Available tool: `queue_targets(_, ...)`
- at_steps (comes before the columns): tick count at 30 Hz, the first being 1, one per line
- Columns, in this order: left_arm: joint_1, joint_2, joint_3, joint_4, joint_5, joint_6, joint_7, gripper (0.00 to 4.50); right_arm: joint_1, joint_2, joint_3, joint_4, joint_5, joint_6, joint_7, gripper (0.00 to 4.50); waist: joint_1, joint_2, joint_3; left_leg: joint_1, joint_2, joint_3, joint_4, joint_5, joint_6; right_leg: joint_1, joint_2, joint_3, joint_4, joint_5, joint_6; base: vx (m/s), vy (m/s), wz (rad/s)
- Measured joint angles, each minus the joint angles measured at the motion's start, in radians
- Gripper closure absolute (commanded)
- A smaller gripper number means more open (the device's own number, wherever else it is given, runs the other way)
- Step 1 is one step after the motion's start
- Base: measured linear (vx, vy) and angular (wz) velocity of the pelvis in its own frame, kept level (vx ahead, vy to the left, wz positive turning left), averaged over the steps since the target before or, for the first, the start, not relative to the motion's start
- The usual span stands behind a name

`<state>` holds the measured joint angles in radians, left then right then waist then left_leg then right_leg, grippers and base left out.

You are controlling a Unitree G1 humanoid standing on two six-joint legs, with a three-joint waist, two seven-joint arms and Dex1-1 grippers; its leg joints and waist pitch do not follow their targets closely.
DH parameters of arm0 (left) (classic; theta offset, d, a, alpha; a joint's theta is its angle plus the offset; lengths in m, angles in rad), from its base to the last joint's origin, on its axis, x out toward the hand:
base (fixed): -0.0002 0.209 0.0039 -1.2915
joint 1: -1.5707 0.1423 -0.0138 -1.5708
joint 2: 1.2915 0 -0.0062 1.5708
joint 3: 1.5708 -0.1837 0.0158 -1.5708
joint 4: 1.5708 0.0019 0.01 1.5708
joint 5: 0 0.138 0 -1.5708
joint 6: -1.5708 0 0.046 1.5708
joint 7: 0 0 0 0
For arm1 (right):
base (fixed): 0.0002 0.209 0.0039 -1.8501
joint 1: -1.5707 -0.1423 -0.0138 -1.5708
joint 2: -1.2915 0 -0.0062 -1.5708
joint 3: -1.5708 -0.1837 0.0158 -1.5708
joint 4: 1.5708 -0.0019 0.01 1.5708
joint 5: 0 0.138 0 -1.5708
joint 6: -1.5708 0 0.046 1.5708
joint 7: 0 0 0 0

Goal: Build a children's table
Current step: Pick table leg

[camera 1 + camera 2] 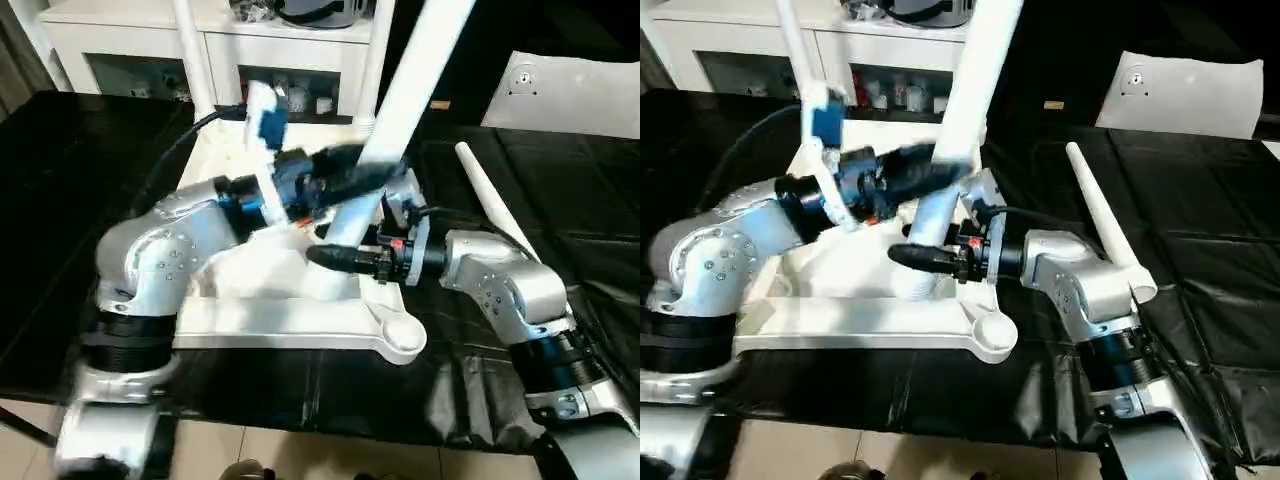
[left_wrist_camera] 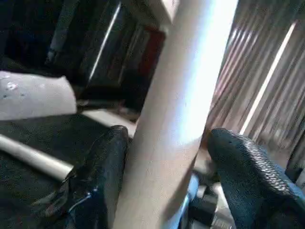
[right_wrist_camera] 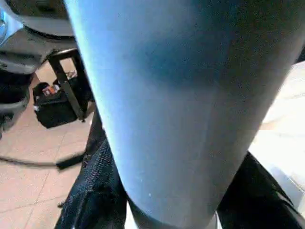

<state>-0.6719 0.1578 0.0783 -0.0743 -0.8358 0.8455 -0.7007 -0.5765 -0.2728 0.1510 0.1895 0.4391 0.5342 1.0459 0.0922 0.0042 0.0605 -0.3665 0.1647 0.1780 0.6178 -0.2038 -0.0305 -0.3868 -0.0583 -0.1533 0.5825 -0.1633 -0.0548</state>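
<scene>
both silver forearms are brought in over the work from either side, the left arm (image 1: 160,255) bent at the elbow and reaching inward and away, the right arm (image 1: 505,280) reaching inward from the other side. the left gripper (image 1: 345,170) is held higher, and its two black fingers (image 2: 248,167) are seen on either side of the tilted leg (image 1: 400,100); a gap is seen between one finger and the tube. the right gripper (image 1: 335,255) is set lower, level and pointing toward the robot's left, and its black fingers (image 3: 90,195) are pressed against both sides of the same leg near its lower end.
</scene>
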Motion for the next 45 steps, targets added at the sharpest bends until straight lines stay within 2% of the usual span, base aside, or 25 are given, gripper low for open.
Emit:
queue_targets(3,-0.001,-0.068,0.051,0.01,-0.059,0.003,0.057,0.98,0.004,0.024,-0.02,-0.003,0.0,-0.006,-0.044,2.59,0.0,0.0,0.0,0.0,0.0,0.0,0.0,-0.001,-0.002,0.0,0.0,0.0,0.0,0.0,0.0,0.0,0.0,0.0)
queue_targets(4,-0.002,-0.082,0.063,0.012,-0.074,0.0,0.067,0.71,0.014,0.035,-0.027,-0.003,0.0,-0.011,-0.065,2.59,0.0,0.0,0.0,0.0,0.0,0.0,0.0,-0.001,-0.002,0.0,0.0,0.0,0.0,0.0,0.0,0.0,0.0,0.0)
queue_targets(6,-0.002,-0.111,0.083,0.012,-0.099,-0.012,0.082,0.68,0.038,0.06,-0.047,-0.002,-0.003,-0.016,-0.126,2.59,0.002,0.002,0.0,0.0,0.0,0.0,0.001,-0.001,-0.002,0.0,0.0,0.0,0.0,0.0,0.0,0.0,0.0,0.0)
queue_targets(7,-0.001,-0.13,0.094,0.005,-0.117,-0.024,0.092,0.68,0.055,0.08,-0.066,0.004,-0.005,-0.017,-0.171,2.59,0.003,0.004,0.0,0.0,0.0,0.0,0.001,-0.001,-0.002,0.001,0.0,0.0,-0.001,0.0,0.0,0.0,0.0,0.0)
queue_targets(10,0.042,-0.158,0.096,-0.032,-0.129,-0.046,0.105,0.68,0.091,0.107,-0.096,-0.009,-0.009,-0.023,-0.254,2.59,-0.001,0.021,-0.001,0.0,-0.001,0.0,0.001,-0.003,-0.001,0.002,0.0,0.0,-0.004,0.001,0.002,0.0,0.0,0.0)
queue_targets(13,0.093,-0.163,0.098,-0.041,-0.12,-0.067,0.129,0.68,0.136,0.116,-0.15,-0.068,-0.008,-0.024,-0.326,2.59,-0.002,0.028,0.0,0.0,0.0,-0.001,0.001,-0.002,-0.001,0.002,0.001,-0.001,-0.004,0.001,0.002,0.0,0.0,0.0)
queue_targets(15,0.113,-0.145,0.091,-0.055,-0.078,-0.088,0.143,0.68,0.162,0.124,-0.169,-0.114,-0.008,-0.024,-0.36,2.59,-0.004,0.033,-0.003,0.0,0.001,-0.001,0.0,-0.002,-0.001,0.002,0.001,-0.001,-0.004,0.001,0.002,0.0,0.0,0.0)
queue_targets(19,0.193,0.006,-0.014,-0.089,0.139,-0.174,0.148,0.68,0.242,0.132,-0.185,-0.236,-0.025,-0.024,-0.451,2.59,-0.016,0.042,-0.008,0.001,0.0,-0.001,0.0,-0.002,-0.001,0.002,0.001,0.0,-0.004,0.001,0.003,0.0,0.0,0.0)
queue_targets(23,0.316,0.115,-0.144,-0.083,0.319,-0.23,0.166,0.68,0.284,0.115,-0.178,-0.312,-0.082,-0.02,-0.518,2.59,-0.03,0.042,-0.009,0.002,0.0,-0.001,0.0,-0.002,-0.001,0.003,0.001,-0.001,-0.005,0.001,0.003,0.0,0.0,0.0)
queue_targets(26,0.375,0.143,-0.185,-0.067,0.414,-0.267,0.208,0.68,0.327,0.121,-0.179,-0.368,-0.12,-0.023,-0.581,2.59,-0.034,0.04,-0.008,0.002,0.0,-0.001,0.0,-0.002,-0.001,0.004,0.001,-0.001,-0.006,0.001,0.004,0.0,0.0,0.0)
queue_targets(33,0.485,0.12,-0.176,-0.087,0.502,-0.382,0.276,0.68,0.405,0.166,-0.179,-0.462,-0.158,-0.036,-0.691,2.59,-0.045,0.037,-0.008,0.002,-0.001,-0.001,0.0,-0.002,-0.001,0.004,0.001,-0.001,-0.007,0.001,0.004,0.0,0.0,0.0)
queue_targets(37,0.544,0.108,-0.172,-0.097,0.549,-0.449,0.332,0.68,0.46,0.168,-0.182,-0.505,-0.162,0.021,-0.736,2.59,-0.054,0.028,-0.009,0.001,-0.001,-0.002,0.0,-0.002,-0.001,0.004,0.001,-0.001,-0.008,0.001,0.005,0.0,0.0,0.0)
queue_targets(40,0.564,0.094,-0.172,-0.119,0.559,-0.462,0.357,0.68,0.502,0.145,-0.178,-0.519,-0.163,0.045,-0.734,2.59,-0.058,0.022,-0.009,0.001,-0.001,-0.002,0.0,-0.002,-0.001,0.004,0.001,-0.001,-0.009,0.001,0.006,0.0,0.0,0.0)
queue_targets(45,0.582,0.068,-0.172,-0.153,0.586,-0.474,0.389,0.68,0.51,0.124,-0.16,-0.533,-0.171,0.052,-0.73,2.59,-0.065,0.018,-0.011,0.002,0.0,-0.003,0.0,-0.002,-0.001,0.007,0.001,-0.004,-0.014,0.002,0.008,0.0,0.0,0.0)
